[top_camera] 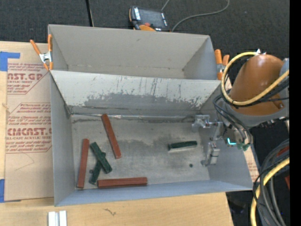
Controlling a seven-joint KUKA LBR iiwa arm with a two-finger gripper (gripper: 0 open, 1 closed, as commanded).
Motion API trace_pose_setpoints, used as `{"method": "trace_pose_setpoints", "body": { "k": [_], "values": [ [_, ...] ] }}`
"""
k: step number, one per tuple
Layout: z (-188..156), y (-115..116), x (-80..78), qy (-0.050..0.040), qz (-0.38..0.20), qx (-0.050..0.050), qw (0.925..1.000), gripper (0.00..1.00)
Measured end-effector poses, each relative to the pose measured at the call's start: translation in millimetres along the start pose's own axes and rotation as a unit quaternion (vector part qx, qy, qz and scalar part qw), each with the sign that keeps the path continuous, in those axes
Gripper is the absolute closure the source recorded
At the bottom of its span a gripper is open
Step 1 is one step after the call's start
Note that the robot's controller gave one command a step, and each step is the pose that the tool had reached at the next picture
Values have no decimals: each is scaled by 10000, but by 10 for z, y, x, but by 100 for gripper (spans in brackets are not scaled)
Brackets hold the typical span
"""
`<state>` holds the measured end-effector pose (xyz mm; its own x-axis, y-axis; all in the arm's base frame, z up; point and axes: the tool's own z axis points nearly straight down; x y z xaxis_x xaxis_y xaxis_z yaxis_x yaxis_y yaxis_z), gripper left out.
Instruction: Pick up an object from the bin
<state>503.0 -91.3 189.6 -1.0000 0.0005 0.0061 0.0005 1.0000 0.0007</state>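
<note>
Green is the colour nearest our gripper (203, 142): a short dark-green stick (182, 146) lies flat on the floor of the bin (127, 55), right of centre in the frame, just left of the fingers and apart from them. We judge it the natural pick, though nothing is grasped yet. The gripper sits low at the right side of the bin, its two fingers spread, one toward the top of the frame and one toward the bottom, with nothing between them.

To do this step well, we would bring the gripper leftward until the dark-green stick lies midway between the fingers. The stick runs roughly left to right and the fingers stand above and below that line, so we judge little turning of the wrist is called for. We would go down until the tips nearly meet the metal floor, since the stick is thin and lies flat, then close across its narrow width near its middle so that it does not tip.

Other things are well apart at the lower left: three red-brown sticks (111, 136) and a pair of crossed dark-green pieces (99, 161). They should not interfere.
</note>
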Motion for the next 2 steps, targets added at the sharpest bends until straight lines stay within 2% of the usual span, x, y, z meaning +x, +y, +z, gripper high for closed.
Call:
{"method": "trace_pose_setpoints", "body": {
  "k": [1, 2],
  "values": [
    [950, 43, -220, -7, -248, -3, 9997, 0],
    [1207, 412, -199, -23, -1732, -2, 9849, 0]
  ]
}}
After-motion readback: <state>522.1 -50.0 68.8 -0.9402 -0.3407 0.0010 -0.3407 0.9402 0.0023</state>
